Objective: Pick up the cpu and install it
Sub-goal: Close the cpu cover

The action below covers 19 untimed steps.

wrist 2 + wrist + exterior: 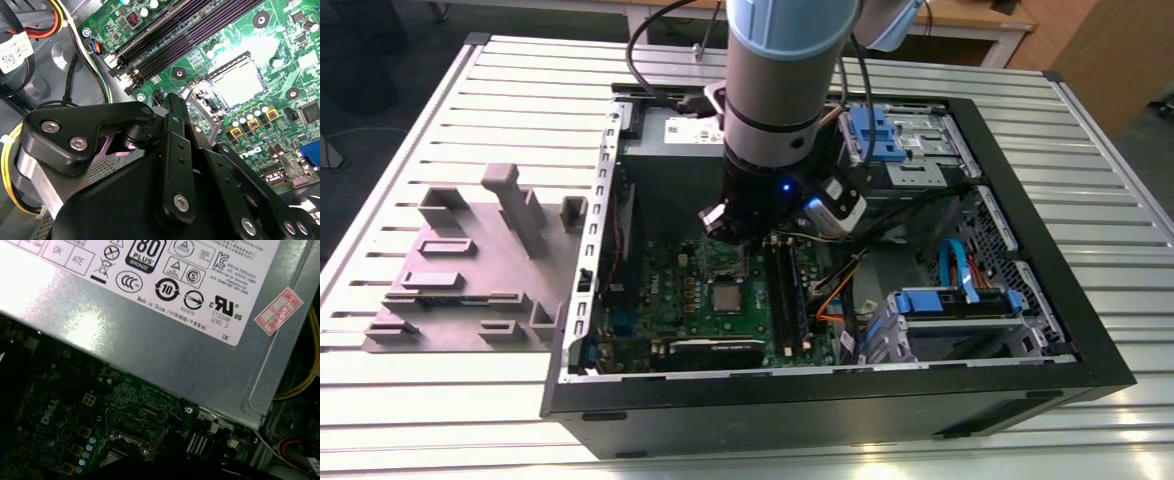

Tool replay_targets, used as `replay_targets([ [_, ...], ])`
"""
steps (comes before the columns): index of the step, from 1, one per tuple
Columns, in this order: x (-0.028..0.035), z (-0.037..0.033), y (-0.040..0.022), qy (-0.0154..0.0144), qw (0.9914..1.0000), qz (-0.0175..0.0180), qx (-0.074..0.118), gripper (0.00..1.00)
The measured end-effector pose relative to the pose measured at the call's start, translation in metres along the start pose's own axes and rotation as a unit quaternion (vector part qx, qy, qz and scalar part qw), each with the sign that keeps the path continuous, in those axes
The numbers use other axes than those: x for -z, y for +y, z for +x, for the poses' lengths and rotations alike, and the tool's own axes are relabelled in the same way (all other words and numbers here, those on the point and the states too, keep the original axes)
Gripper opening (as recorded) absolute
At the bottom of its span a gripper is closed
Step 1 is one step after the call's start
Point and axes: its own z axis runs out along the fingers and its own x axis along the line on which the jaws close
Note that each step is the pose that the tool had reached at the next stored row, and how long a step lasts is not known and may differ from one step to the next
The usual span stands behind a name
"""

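The light, fragile cpu (724, 296), at 6 o'clock from the empty gripper (731, 232), is probably best taken by its edges.

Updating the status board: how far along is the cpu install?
Done: the cpu lies in its socket on the motherboard. In hand: the pincer hangs over the board near the socket. Left: the socket frame looks hinged open, not clamped down.

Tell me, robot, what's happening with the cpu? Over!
Tool above motherboard. Cpu lying in socket, apart from tool. Socket frame looks raised beside it.
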Motion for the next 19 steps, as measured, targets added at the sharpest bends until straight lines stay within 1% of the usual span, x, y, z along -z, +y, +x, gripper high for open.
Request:
replay_targets([
  [5, 0.0, -0.0012, -0.0015, 0.0003, 0.99999, -0.0003, 0.005, 0.1],
  [14, 0.0001, -0.0011, -0.0022, 0.0006, 0.99997, -0.0005, 0.008, 0.1],
  [19, 0.0001, -0.0014, -0.0033, 0.0022, 0.99985, -0.0013, 0.017, 0.1],
])
